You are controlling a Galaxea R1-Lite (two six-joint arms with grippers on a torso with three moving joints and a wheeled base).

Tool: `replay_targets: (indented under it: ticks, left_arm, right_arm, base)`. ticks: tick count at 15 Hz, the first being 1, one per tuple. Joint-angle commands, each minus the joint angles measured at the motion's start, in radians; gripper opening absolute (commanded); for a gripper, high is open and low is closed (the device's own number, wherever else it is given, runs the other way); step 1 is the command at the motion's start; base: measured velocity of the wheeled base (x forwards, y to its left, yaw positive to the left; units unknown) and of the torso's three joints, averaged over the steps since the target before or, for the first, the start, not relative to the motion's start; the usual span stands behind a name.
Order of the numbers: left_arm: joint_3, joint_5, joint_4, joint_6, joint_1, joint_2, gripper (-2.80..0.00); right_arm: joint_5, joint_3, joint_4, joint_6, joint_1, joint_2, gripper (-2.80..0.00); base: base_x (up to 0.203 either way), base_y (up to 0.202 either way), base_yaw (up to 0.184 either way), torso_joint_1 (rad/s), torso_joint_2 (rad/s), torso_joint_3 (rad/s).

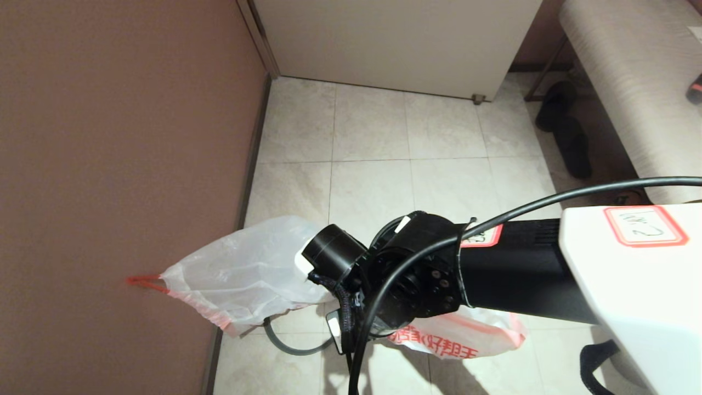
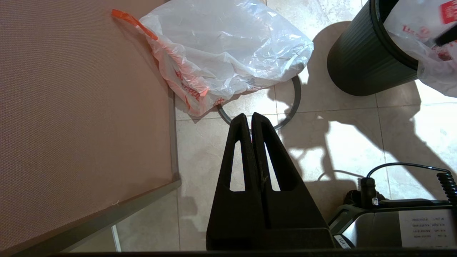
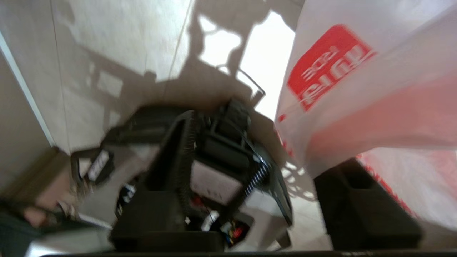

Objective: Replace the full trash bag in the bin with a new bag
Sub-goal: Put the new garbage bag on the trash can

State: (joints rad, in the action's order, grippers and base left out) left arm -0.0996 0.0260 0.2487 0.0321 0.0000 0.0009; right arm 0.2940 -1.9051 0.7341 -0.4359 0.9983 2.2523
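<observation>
The full trash bag point(image 1: 247, 274) point(image 2: 228, 53), bulgy translucent white with a red-orange drawstring, lies on the floor against the brown wall. The black ribbed bin point(image 2: 367, 60) stands to its right, hidden in the head view by my right arm. The new bag point(image 2: 421, 43) point(image 1: 455, 334) point(image 3: 357, 89), white with red print, hangs over the bin's mouth. My right gripper point(image 3: 264, 142) is open beside it, the film draping over one finger point(image 3: 357, 200). My left gripper point(image 2: 251, 116) is shut and empty, above the floor near the grey rim ring point(image 2: 294, 100) point(image 1: 290, 343).
The brown wall point(image 1: 109, 164) runs along the left, with a pale door point(image 1: 395, 38) at the back. A grey bench point(image 1: 636, 82) and dark shoes point(image 1: 565, 131) are at the right. My left arm's wrist point(image 3: 221, 160) sits higher than the right gripper. Pale floor tiles point(image 1: 373, 181) lie beyond.
</observation>
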Motion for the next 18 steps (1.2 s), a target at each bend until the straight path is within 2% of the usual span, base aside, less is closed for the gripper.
replay_targets:
  ticks: [1, 3, 5, 8, 12, 14, 16, 18]
  left_arm:
    - [0.0, 0.0, 0.001, 0.0, 0.0, 0.001, -2.8]
    - [0.0, 0.0, 0.001, 0.0, 0.0, 0.001, -2.8]
    - [0.0, 0.0, 0.001, 0.0, 0.0, 0.001, -2.8]
    - [0.0, 0.0, 0.001, 0.0, 0.0, 0.001, -2.8]
    - [0.0, 0.0, 0.001, 0.0, 0.0, 0.001, -2.8]
    - [0.0, 0.0, 0.001, 0.0, 0.0, 0.001, -2.8]
    - [0.0, 0.0, 0.001, 0.0, 0.0, 0.001, -2.8]
    - [0.0, 0.0, 0.001, 0.0, 0.0, 0.0, -2.8]
  right_arm:
    - [-0.005, 0.054, 0.018, 0.012, 0.016, -0.089, 0.0]
    - [-0.02, 0.152, 0.064, 0.059, 0.025, -0.146, 0.0]
    - [0.05, 0.191, 0.071, 0.079, 0.025, -0.128, 0.0]
    - [0.085, 0.137, -0.07, 0.126, 0.024, 0.007, 0.0]
    - [0.109, -0.055, -0.107, 0.181, 0.079, 0.187, 0.0]
    - [0.183, -0.074, -0.151, 0.25, 0.075, 0.257, 0.0]
    - [0.255, -0.065, -0.145, 0.264, 0.078, 0.261, 0.0]
    - [0.278, -0.06, -0.088, 0.264, 0.098, 0.244, 0.0]
  base:
    - [0.0, 0.0, 0.0, 0.0, 0.0, 0.0]
    - [0.0, 0.0, 0.0, 0.0, 0.0, 0.0]
    - [0.0, 0.0, 0.0, 0.0, 0.0, 0.0]
    - [0.0, 0.0, 0.0, 0.0, 0.0, 0.0]
    - [0.0, 0.0, 0.0, 0.0, 0.0, 0.0]
    - [0.0, 0.0, 0.0, 0.0, 0.0, 0.0]
    - [0.0, 0.0, 0.0, 0.0, 0.0, 0.0]
    - [0.0, 0.0, 0.0, 0.0, 0.0, 0.0]
